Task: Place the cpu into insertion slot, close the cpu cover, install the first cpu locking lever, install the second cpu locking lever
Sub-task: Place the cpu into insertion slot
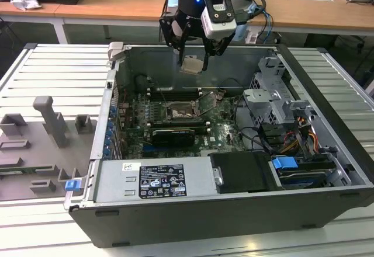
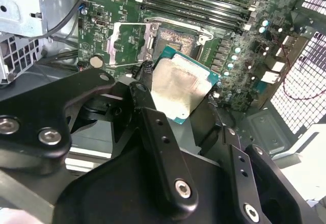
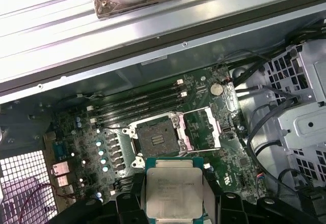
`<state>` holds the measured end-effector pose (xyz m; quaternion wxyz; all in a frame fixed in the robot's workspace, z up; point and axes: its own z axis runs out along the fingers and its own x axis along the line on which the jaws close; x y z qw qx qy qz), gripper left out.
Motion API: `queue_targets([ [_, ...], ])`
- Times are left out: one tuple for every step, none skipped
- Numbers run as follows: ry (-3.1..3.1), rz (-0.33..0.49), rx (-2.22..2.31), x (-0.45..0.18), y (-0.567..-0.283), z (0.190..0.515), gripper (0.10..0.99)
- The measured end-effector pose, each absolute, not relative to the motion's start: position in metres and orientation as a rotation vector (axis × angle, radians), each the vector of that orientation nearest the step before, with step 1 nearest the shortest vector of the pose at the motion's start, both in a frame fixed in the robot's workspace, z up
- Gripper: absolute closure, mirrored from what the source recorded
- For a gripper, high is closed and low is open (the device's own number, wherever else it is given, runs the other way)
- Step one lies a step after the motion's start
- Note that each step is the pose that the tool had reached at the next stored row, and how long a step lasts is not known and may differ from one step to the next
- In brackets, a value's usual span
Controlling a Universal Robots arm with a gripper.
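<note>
The open dark grey metal computer case (image 1: 327, 102) lies on its side, baring the green motherboard (image 1: 133, 133). Toward its far side the square dark-centred insertion slot (image 3: 155, 138) sits uncovered, since the thin silver frame-shaped cpu cover (image 3: 204, 130) is folded open to the exterior view's right. Above the slot and apart from it, the black two-fingered gripper (image 1: 193, 64), narrowed to chip width, pinches the pale silvery square cpu (image 3: 173, 188) by opposite edges, probably to keep its underside free.

Cpu (image 3: 173, 187): flat square, dull silver-beige top over a green edge, held in the air above the board, clear of the slot (image 3: 155, 137) and not seated. Slot: square socket with a dark recessed centre, bare and uncovered. Cover (image 3: 202, 128): thin silver frame with a square cut-out, swung open just beside the slot.
</note>
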<state>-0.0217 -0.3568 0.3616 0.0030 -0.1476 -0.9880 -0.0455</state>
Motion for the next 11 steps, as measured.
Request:
queue_targets([
  [-3.097, -0.143, -0.474, -0.0217, -0.3568, 0.3616, 0.549],
  [-3.096, -0.143, -0.483, -0.0217, -0.3568, 0.3616, 0.549],
  [-3.095, -0.143, -0.490, -0.0217, -0.3568, 0.3616, 0.549],
  [-3.093, -0.143, -0.499, -0.0217, -0.3568, 0.3615, 0.549],
  [-3.092, -0.143, -0.507, -0.0217, -0.3568, 0.3615, 0.549],
  [-3.091, -0.143, -0.515, -0.0217, -0.3568, 0.3615, 0.549],
  [-3.090, -0.143, -0.522, -0.0217, -0.3568, 0.3615, 0.549],
  [-3.089, -0.143, -0.529, -0.0217, -0.3568, 0.3615, 0.549],
  [-3.088, -0.143, -0.540, -0.0217, -0.3568, 0.3615, 0.549],
  [-3.087, -0.143, -0.548, -0.0217, -0.3568, 0.3615, 0.549],
  [-3.084, -0.143, -0.564, -0.0217, -0.3568, 0.3614, 0.549],
])
